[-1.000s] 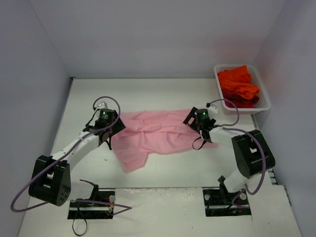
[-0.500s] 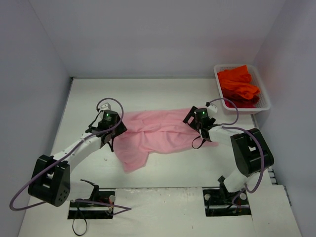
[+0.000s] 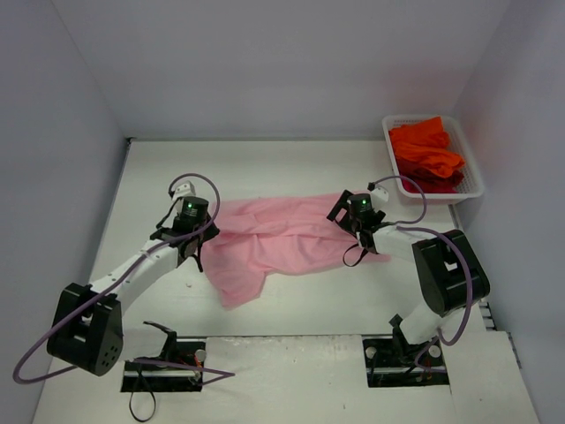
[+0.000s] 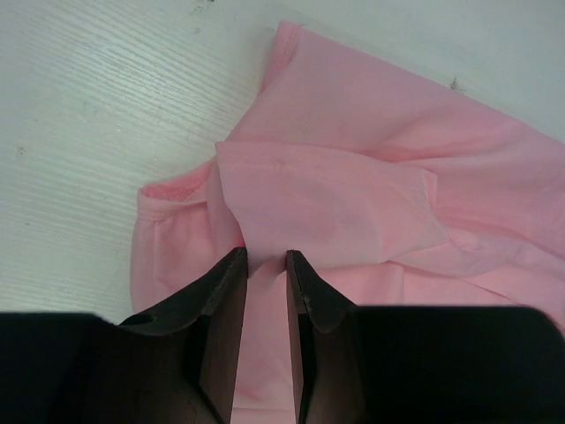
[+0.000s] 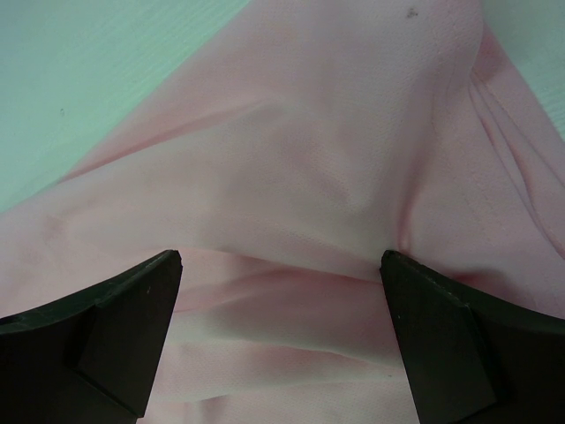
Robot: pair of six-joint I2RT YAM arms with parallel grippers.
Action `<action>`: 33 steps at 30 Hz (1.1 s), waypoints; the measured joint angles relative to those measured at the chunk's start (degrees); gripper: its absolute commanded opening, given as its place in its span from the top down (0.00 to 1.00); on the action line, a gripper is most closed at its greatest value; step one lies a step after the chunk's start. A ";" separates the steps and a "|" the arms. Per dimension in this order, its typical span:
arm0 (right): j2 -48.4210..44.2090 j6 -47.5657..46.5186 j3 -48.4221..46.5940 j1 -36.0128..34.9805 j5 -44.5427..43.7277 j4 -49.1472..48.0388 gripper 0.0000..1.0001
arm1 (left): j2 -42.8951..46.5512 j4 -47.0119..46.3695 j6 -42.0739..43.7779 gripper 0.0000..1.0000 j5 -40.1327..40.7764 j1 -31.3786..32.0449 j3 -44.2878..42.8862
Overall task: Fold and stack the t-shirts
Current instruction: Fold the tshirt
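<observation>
Jaws of the left gripper point(image 4: 266, 256) stand narrow with a raised fold of the plain light pink cloth t-shirt point(image 3: 282, 238) between them, so it reads as a pinch at the shirt's left edge, near a hem or sleeve. Jaws of the right gripper point(image 5: 281, 258) are wide apart, hovering low over the same shirt's right side with nothing between them. The pink shirt lies spread but rumpled mid-table on the white wooden table point(image 3: 291, 168), with one corner trailing toward the near edge. The bright orange-red cloth t-shirts point(image 3: 425, 150) sit bunched in the white plastic mesh basket point(image 3: 477, 177) at the far right corner, close beside the right arm. Step in hand, as a judgement: grabbing both ends of the first shirt to flatten it or start a fold; nothing is folded or stacked yet. The next move calls for the right gripper to drop and close on a single edge layer, not a wad. Both arms should then lift and pull evenly, or thin cloth slips out or drags unevenly.
</observation>
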State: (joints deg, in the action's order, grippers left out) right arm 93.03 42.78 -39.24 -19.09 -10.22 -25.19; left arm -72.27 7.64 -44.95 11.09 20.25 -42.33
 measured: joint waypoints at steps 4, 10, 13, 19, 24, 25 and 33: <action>0.02 -0.24 0.13 0.00 0.00 -0.35 0.06 | -0.81 -0.07 0.70 0.81 0.11 0.00 0.00; 0.02 -0.44 0.13 0.00 0.09 -0.35 0.07 | -0.92 -0.87 1.66 0.95 0.11 0.00 0.02; 0.00 -0.59 0.13 0.00 0.11 -0.35 0.07 | -1.51 -1.77 2.14 1.00 0.11 0.00 0.02; -0.04 -0.66 0.37 0.00 0.17 -0.72 0.06 | -2.99 -2.25 2.84 1.00 -0.31 0.02 0.02; -0.04 -0.66 0.48 0.00 0.17 -0.94 0.06 | -1.18 -2.32 3.80 1.00 -0.33 1.27 0.04; -0.07 -0.63 0.48 0.00 0.20 -0.96 0.06 | -0.44 -2.25 3.96 1.00 -0.37 1.68 0.07; -0.39 -0.66 1.11 0.00 0.39 -1.66 0.06 | 7.61 1.20 4.31 1.00 -0.42 6.64 0.37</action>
State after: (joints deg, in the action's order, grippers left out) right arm 92.64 42.13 -38.13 -19.09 -9.82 -26.85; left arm -64.66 8.84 -40.64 10.68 26.89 -41.95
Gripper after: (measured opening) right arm 0.935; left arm 0.003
